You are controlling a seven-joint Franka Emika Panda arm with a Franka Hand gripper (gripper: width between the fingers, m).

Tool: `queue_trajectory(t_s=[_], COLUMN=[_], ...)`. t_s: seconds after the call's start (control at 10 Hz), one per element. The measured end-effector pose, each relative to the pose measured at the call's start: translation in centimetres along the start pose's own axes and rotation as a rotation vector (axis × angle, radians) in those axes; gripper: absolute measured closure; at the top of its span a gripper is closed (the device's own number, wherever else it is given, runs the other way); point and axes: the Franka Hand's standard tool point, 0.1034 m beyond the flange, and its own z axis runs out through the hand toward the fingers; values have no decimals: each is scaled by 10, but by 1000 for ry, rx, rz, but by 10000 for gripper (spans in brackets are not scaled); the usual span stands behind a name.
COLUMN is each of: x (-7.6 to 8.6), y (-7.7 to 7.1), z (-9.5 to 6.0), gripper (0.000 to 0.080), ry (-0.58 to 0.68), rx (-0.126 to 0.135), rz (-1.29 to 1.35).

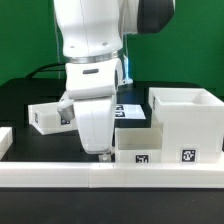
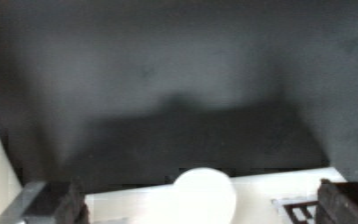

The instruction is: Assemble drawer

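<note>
Single white arm [image 1: 95, 35], seen entering from the top of the exterior view, with its last links stacked almost vertically. A black joint cover [image 1: 155, 15] shows high up toward the exterior view's right. The wrist [image 1: 88, 72], ringed by a grey band, carries the white hand body, which points downward with a slight tilt. The gripper [image 1: 102, 152] sits low; only a grey tip shows beneath the hand. In the wrist view the two dark fingers [image 2: 62, 203] stand at opposite sides, jaws wide apart.
</note>
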Motion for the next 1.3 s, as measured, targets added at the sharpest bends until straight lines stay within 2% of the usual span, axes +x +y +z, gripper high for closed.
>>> queue_trajectory(t_s=[0.1, 0.3, 0.4, 0.8, 1.2, 1.3], x=[6, 20, 27, 24, 63, 63], y=[0, 4, 4, 4, 4, 6], z=[2, 3, 4, 4, 5, 4], gripper=[150, 150, 150, 150, 150, 150], ry=[1, -27, -29, -30, -38, -53], rx=[0, -20, -22, -21, 2, 0], rz=[-12, -78, -87, -82, -115, -116])
